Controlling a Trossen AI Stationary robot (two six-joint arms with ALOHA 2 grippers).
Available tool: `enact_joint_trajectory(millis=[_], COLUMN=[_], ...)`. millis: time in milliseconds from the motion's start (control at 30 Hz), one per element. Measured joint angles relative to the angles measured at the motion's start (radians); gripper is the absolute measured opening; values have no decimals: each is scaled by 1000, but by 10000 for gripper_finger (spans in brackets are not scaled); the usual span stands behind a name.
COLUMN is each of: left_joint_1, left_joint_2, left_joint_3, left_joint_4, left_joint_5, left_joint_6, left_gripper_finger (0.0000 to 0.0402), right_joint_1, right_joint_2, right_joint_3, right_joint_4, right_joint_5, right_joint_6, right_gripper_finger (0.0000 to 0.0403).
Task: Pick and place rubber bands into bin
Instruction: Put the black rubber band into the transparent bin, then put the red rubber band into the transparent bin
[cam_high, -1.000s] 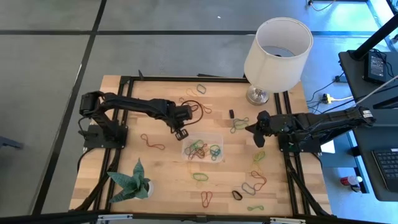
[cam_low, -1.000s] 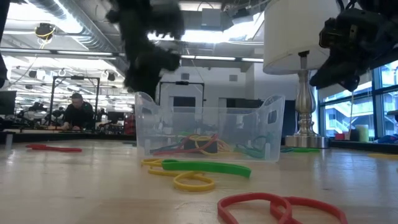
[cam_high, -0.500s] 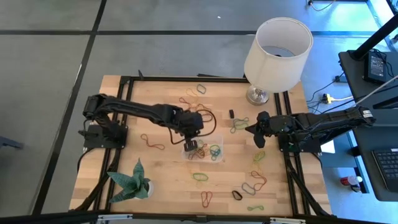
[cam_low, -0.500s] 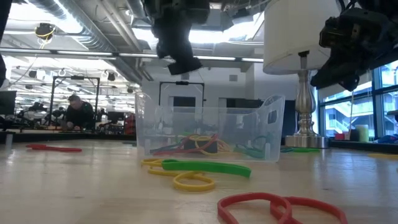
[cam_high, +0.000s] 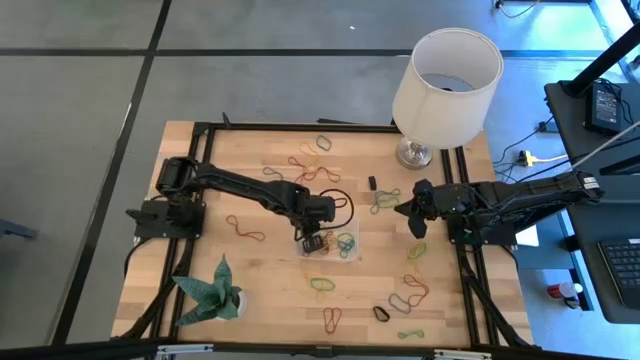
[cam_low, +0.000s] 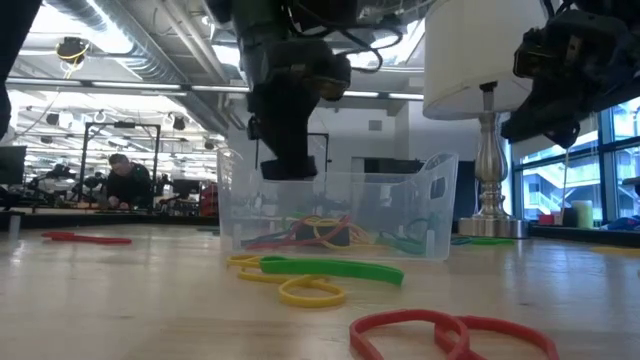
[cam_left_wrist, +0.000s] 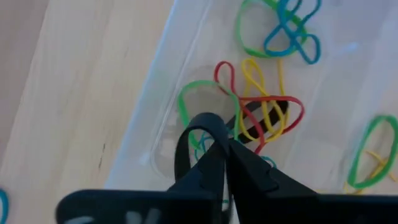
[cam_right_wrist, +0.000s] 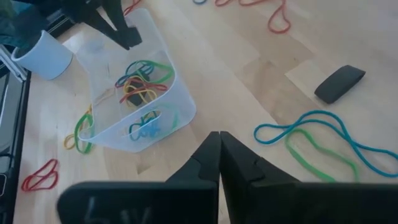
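- table (cam_high: 200, 160): light wood top, dark frame rails along edges; both arms mounted on it, one per side
- lamp (cam_high: 446, 72): white shade, metal base at far right corner of table; biggest item on it, shows at right in low view too
- left arm: reaches from its base at left edge across to table centre, wrist pitched down over the bin
- right arm: parked at right edge, right gripper (cam_high: 412, 208) held above the wood near lamp base, well apart from bin; fingers (cam_right_wrist: 211, 163) pressed together, nothing btwn them
- paper plant (cam_high: 208, 290): green folded thing in a white pot, near-left corner
- bin (cam_high: 345, 222): clear low-walled tray, approx table centre; holds a tangle of bands – red, yellow, green, blue, black
- left gripper (cam_high: 311, 240): tips down at the bin's left end; low view shows it dipped to abt rim height. Fingers (cam_left_wrist: 214, 152) narrow, closed on a dark band (cam_left_wrist: 186, 140) that loops up off the tips; rest of that band hidden behind fingers
- rubber bands (cam_high: 322, 283): loose ones scattered all over wood – red one left of bin, green just in front of it, red/black/green near front right, blue+green pair nr right gripper, several at far edge
- small black block (cam_high: 372, 183): lying on wood btwn bin and lamp base
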Motion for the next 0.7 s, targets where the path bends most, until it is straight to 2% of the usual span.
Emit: enact_joint_trajectory(millis=[267,433,600,700], left_joint_1=[4,10,35,46], left_joint_2=[-1,-21,-109,-172], left_joint_3=[0,0,0,0], left_joint_4=[-17,-26,-36,-55], left_joint_5=[1,7,11,10], left_joint_6=[-15,-14,8,120], left_gripper_finger=[83,107,100,77], right_joint_1=[0,0,0,3], right_joint_2=[0,0,0,0], right_joint_3=[0,0,0,0], right_joint_4=[0,0,1,3], right_joint_5=[-17,-16,-16,-16], right_joint_6=[2,4,3,24], right_gripper_finger=[10,10,9,4])
